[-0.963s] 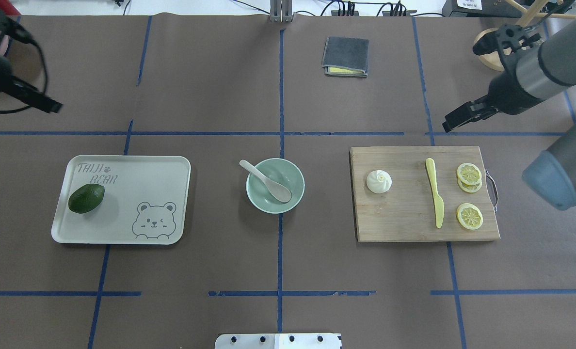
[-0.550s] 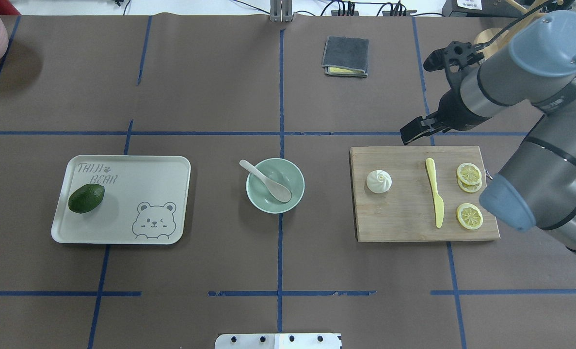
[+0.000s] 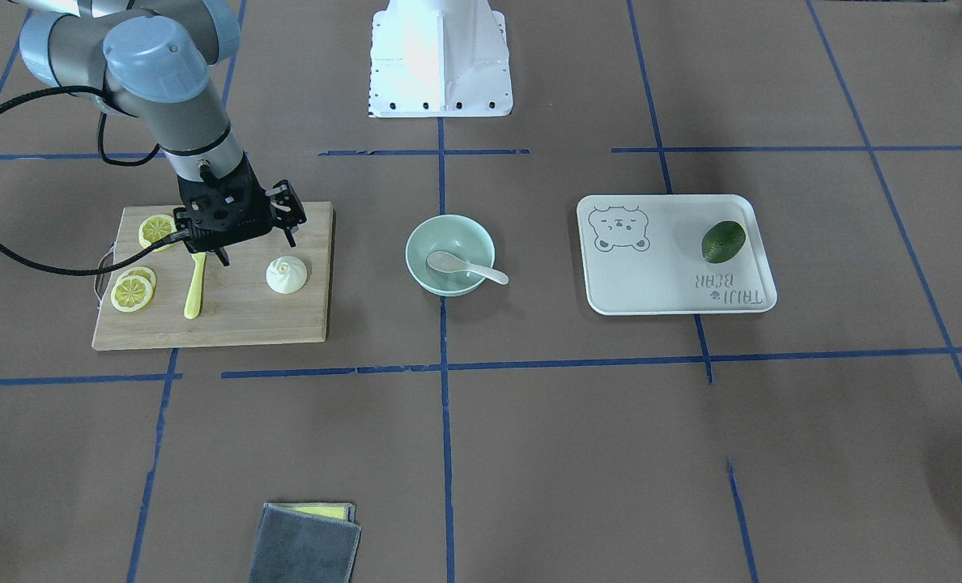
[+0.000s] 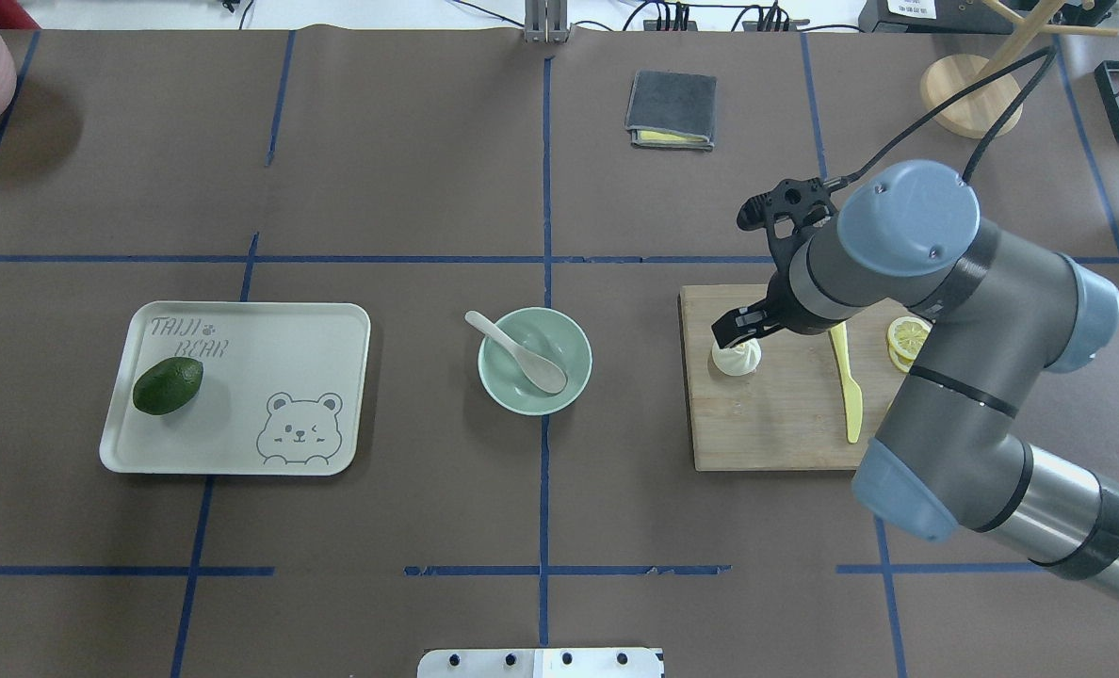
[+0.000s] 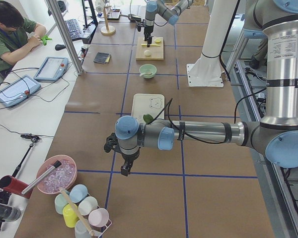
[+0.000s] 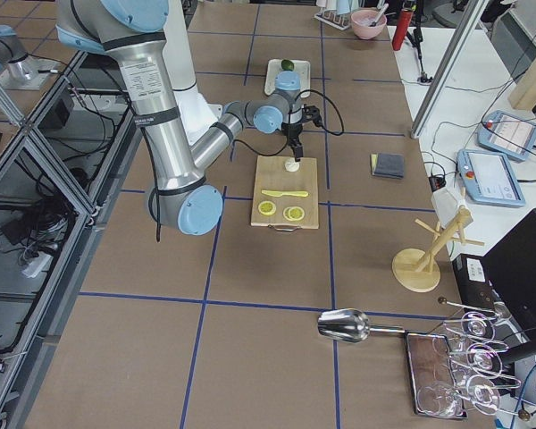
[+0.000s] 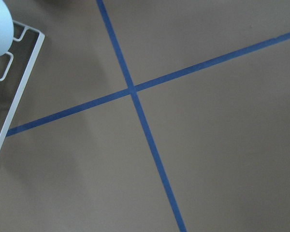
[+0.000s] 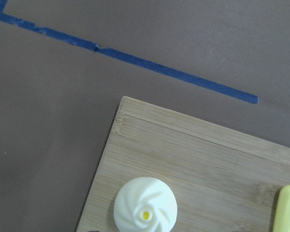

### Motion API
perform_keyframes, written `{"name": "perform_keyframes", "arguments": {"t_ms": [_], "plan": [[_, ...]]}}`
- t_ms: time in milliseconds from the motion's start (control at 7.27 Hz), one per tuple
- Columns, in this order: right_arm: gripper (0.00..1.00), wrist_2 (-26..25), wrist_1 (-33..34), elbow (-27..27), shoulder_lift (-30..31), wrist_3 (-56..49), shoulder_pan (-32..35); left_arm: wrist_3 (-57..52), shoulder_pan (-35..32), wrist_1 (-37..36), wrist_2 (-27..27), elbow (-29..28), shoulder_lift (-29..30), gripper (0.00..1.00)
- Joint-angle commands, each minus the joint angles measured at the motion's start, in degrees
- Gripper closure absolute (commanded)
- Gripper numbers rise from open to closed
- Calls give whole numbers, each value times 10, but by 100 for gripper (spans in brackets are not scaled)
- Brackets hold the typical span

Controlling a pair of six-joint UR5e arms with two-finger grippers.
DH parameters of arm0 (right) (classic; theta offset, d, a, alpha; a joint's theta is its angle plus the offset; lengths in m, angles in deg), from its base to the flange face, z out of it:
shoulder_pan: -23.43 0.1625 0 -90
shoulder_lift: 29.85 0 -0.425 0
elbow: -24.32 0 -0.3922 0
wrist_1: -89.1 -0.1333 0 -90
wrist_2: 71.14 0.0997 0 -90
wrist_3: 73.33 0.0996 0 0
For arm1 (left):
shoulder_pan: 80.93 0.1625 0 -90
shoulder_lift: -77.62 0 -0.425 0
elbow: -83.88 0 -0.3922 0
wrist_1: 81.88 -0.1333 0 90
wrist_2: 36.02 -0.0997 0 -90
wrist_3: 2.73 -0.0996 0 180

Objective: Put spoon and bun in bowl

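The off-white spoon (image 4: 522, 353) lies in the mint-green bowl (image 4: 574, 377) at the table's middle, handle over the rim; the front view shows the spoon (image 3: 465, 265) and bowl (image 3: 428, 235) too. The white bun (image 4: 738, 362) sits on the wooden cutting board (image 4: 776, 424). It also shows in the right wrist view (image 8: 145, 205). My right gripper (image 3: 258, 247) is open and empty just above the bun's far side; overhead, the right gripper (image 4: 734, 334) partly covers it. My left gripper (image 5: 124, 171) shows only in the exterior left view; I cannot tell whether it is open.
A yellow knife (image 4: 847, 377) and lemon slices (image 4: 908, 334) lie on the board, partly under my right arm. A bear tray (image 4: 239, 414) with a dark green fruit (image 4: 168, 385) is at left. A grey cloth (image 4: 671, 109) and a wooden stand (image 4: 969, 94) are at the back.
My right arm has swung in from the right and brought its gripper over the bun on the board. My left arm has left the overhead view.
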Motion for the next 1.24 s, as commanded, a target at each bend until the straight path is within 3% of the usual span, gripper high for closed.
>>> {"name": "perform_keyframes", "arguments": {"t_ms": [0,138,275,413,826,1101], "plan": [[19,-23,-63,57,-1,18,-24,-2,-1,-2,-5,-4,-1,0],[34,-23,-74,67,-13,19,-25,-3,-1,-2,-4,-4,-1,0],[81,-23,-74,67,-13,20,-25,-4,-1,-2,-3,-4,-1,0],[100,-21,-74,66,-13,20,-26,-4,-1,-2,-2,-3,-1,0],[100,-25,-61,57,-34,53,-28,-4,-2,-2,-2,-2,-1,0],[100,-25,41,61,-140,103,-37,-4,-3,-2,-2,0,-1,0]]}}
